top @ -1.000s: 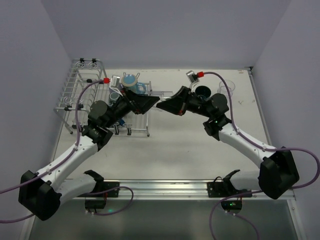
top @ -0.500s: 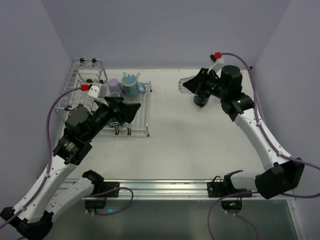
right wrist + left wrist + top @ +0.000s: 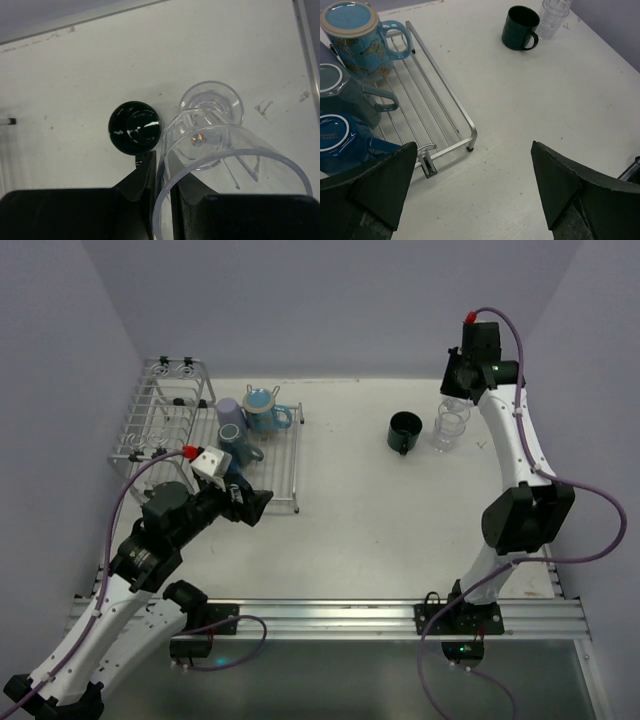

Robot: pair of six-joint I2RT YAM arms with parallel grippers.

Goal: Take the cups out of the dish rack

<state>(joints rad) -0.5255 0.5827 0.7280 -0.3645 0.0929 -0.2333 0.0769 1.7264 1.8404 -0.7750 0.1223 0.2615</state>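
Between the clamped jaws of the right gripper (image 3: 162, 167) sits a clear glass (image 3: 235, 165) by its rim, a dark mug (image 3: 135, 127) just left, while the left gripper (image 3: 474, 147) gapes empty, the rack (image 3: 445, 117) corner between its jaws.

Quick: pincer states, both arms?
Left pincer: open, empty.
Right pincer: shut on the rim of a clear glass cup.

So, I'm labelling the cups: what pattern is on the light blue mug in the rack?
Butterflies on the mug; clearest in the left wrist view.
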